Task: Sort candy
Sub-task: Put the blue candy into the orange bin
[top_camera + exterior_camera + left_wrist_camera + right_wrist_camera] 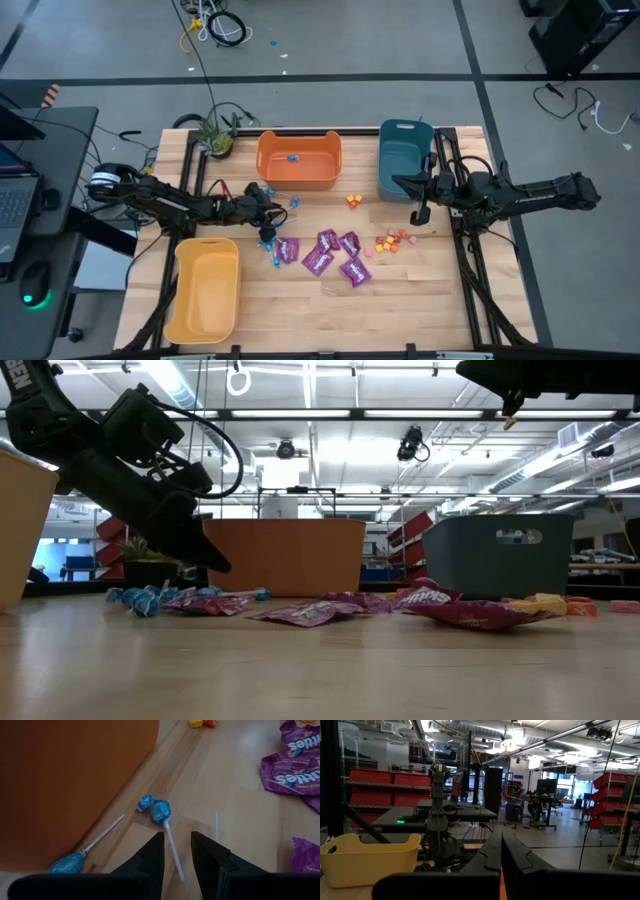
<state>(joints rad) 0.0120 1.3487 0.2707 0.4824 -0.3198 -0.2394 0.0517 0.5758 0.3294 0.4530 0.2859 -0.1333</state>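
Blue lollipops lie on the tabletop beside the orange bin, one stick running between the left gripper's parted fingers, which grip nothing. That arm hides part of the lollipop cluster from above. Purple packets sit mid-table, small orange and pink pieces nearer the teal bin. Right gripper hangs raised beside the teal bin, fingers closed, empty. A yellow bin stands at the left front.

Grey floor, red shelf bins, ceiling strip lights.
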